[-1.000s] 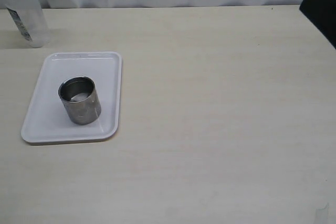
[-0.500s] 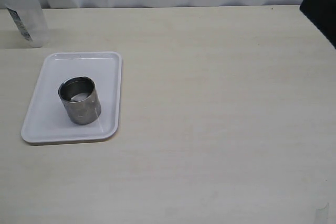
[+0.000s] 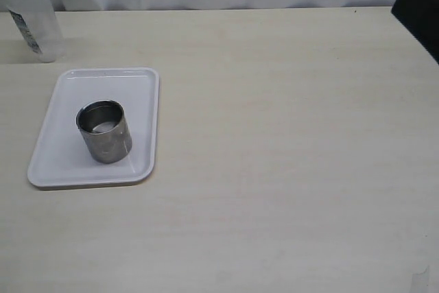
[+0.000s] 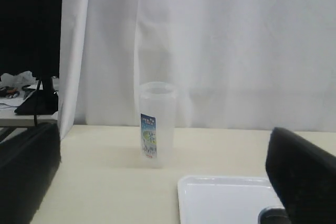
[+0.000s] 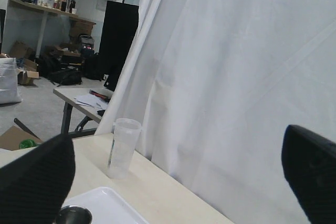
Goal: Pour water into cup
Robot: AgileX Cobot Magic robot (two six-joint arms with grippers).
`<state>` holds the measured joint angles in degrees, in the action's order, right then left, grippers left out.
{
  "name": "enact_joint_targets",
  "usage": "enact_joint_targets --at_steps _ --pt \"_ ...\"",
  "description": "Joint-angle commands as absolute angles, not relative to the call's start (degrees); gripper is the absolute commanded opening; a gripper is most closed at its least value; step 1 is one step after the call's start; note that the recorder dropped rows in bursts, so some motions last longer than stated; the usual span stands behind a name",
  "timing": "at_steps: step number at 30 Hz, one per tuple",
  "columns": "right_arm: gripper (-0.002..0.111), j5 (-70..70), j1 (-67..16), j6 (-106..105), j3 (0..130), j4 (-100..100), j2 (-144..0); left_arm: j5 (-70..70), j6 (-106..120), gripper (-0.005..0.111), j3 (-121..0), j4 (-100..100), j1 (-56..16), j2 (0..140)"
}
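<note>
The left gripper (image 4: pixel 163 177) and right gripper (image 5: pixel 173 182) both hold nothing, their black fingers spread to the frame edges. In the exterior view's left half, the short brushed-steel cylindrical cup (image 3: pixel 103 132) stands upright on a white rectangular plastic tray (image 3: pixel 65 169). Farther back, in the upper left corner, stands a tall translucent plastic beaker (image 3: pixel 33 15).

The exterior view's corner clips the beaker (image 3: pixel 33 18). The left wrist view's edge cuts the cup (image 4: pixel 270 215), leaving only rim.
</note>
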<state>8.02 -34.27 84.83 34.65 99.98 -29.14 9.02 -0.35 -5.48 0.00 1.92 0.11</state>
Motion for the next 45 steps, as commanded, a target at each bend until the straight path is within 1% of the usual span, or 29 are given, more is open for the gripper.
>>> enact_joint_targets --at_steps 1,8,14,16,24,35,45 --pt "0.110 7.64 -33.99 84.81 34.46 99.95 -28.90 11.73 0.00 0.105 -5.37 0.35 1.60 0.00" --pt "0.110 7.64 -33.99 84.91 34.46 99.95 -28.90 13.01 0.00 0.105 -4.90 0.35 1.60 0.00" --pt "0.110 7.64 -33.99 84.91 34.46 99.95 -28.90 5.00 0.00 0.105 0.00 0.35 1.60 0.00" --pt "0.110 7.64 -33.99 84.91 34.46 99.95 -28.90 7.81 0.00 0.105 0.00 0.44 1.60 0.00" --pt "0.110 7.64 -33.99 84.80 34.46 99.95 -28.90 10.60 0.00 0.105 0.00 2.52 1.60 0.00" --pt "0.110 7.64 -33.99 84.80 34.46 99.95 -28.90 17.59 6.07 0.105 0.00 2.66 1.60 0.00" --pt "0.110 7.64 -33.99 84.80 34.46 99.95 -28.90 17.72 4.24 0.105 0.00 2.32 1.60 0.00"
